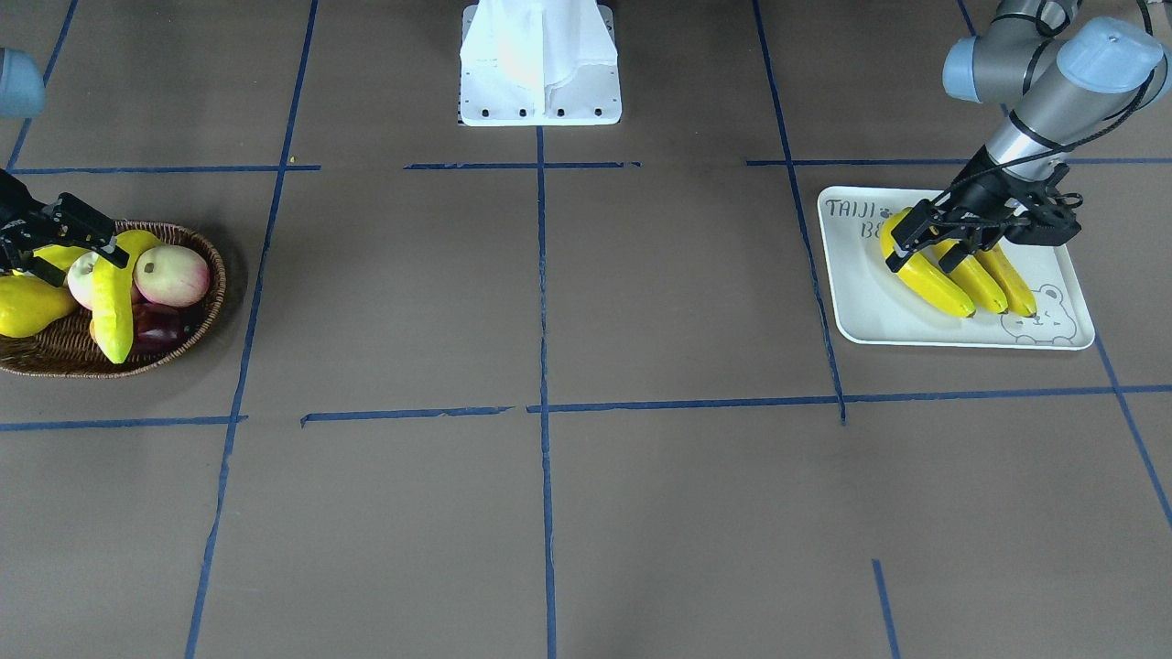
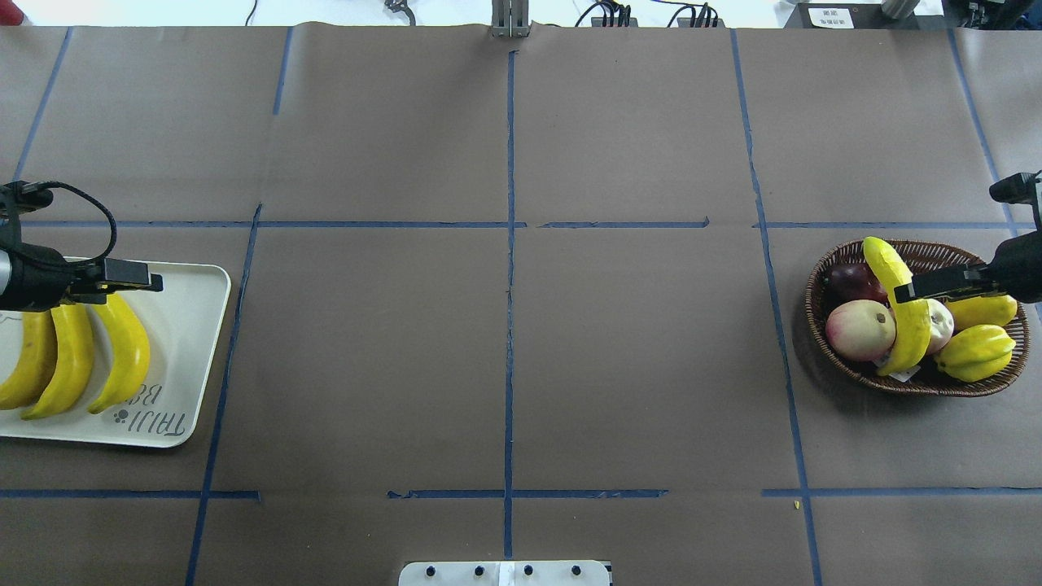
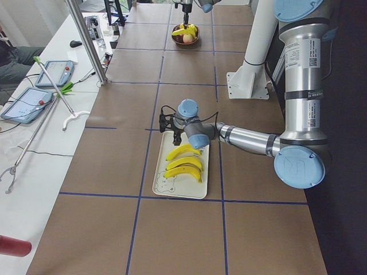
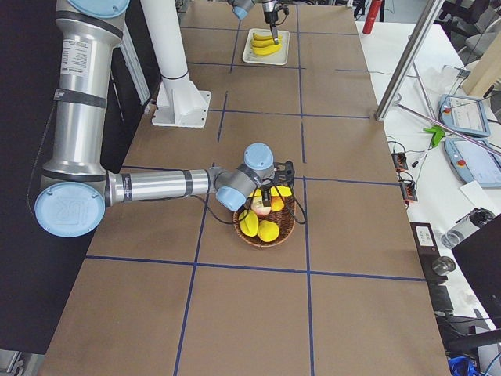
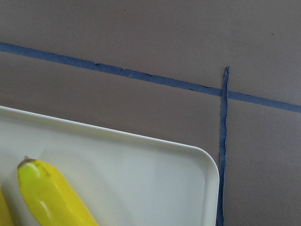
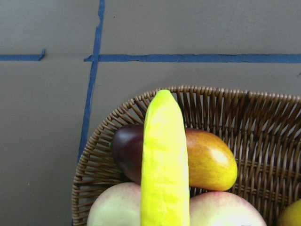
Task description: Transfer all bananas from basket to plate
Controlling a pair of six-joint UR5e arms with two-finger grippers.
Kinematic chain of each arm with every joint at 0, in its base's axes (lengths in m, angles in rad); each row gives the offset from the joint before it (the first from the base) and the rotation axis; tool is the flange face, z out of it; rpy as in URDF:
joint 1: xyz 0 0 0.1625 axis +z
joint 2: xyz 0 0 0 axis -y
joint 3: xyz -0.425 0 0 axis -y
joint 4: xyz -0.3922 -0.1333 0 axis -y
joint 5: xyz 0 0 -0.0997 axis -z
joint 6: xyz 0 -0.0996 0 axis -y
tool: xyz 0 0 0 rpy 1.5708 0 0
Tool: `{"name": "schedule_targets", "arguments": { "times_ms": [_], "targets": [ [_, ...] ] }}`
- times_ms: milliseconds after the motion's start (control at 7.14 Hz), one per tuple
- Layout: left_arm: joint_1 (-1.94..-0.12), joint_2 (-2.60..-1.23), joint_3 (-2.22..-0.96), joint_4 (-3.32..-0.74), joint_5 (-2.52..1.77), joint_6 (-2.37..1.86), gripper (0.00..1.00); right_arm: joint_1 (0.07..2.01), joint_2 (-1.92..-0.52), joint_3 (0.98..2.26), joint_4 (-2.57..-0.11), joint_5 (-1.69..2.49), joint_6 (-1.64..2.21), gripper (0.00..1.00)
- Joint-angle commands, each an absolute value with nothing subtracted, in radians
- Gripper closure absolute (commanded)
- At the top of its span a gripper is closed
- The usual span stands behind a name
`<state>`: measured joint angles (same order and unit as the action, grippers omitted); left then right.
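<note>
Three bananas [image 1: 929,284] lie side by side on the white plate [image 1: 879,316], also seen from above as bananas [image 2: 122,350] on the plate [image 2: 195,325]. My left gripper [image 1: 927,254] hovers open over their stem ends, holding nothing. One banana [image 2: 908,325] lies across the other fruit in the wicker basket [image 2: 920,252]. My right gripper [image 1: 87,261] is open just over this banana's [image 1: 114,311] upper end. The right wrist view has the banana [image 6: 164,165] centred, with no fingers showing.
The basket also holds two peaches [image 1: 172,275], a yellow pear-like fruit [image 1: 27,307], a ridged yellow-green fruit [image 2: 973,354] and a dark red mango [image 6: 207,157]. The robot's white base [image 1: 540,91] stands at the table's middle edge. Brown table with blue tape lines lies between basket and plate.
</note>
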<state>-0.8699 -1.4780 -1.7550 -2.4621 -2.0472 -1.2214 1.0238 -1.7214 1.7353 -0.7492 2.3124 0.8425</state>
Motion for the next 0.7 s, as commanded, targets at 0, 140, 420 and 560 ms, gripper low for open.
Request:
{"name": "schedule_targets", "arguments": {
  "times_ms": [0, 140, 420, 560],
  "targets": [
    [-0.870, -1.483, -1.747, -2.462, -2.048, -1.223, 0.00, 0.986, -1.723, 1.747, -0.747, 2.309, 0.842, 0.00],
    [-0.870, -1.483, -1.749, -2.462, -2.046, -1.223, 0.00, 0.980, -1.723, 1.747, -0.747, 2.309, 0.842, 0.02],
    [-0.870, -1.486, -1.747, -2.462, -2.046, -1.223, 0.00, 0.979, -1.732, 1.750, -0.747, 2.309, 0.841, 0.08],
    [-0.868, -1.493, -1.749, -2.462, -2.046, -1.229, 0.00, 0.979, -1.746, 1.755, -0.747, 2.309, 0.841, 0.09]
  ]
}}
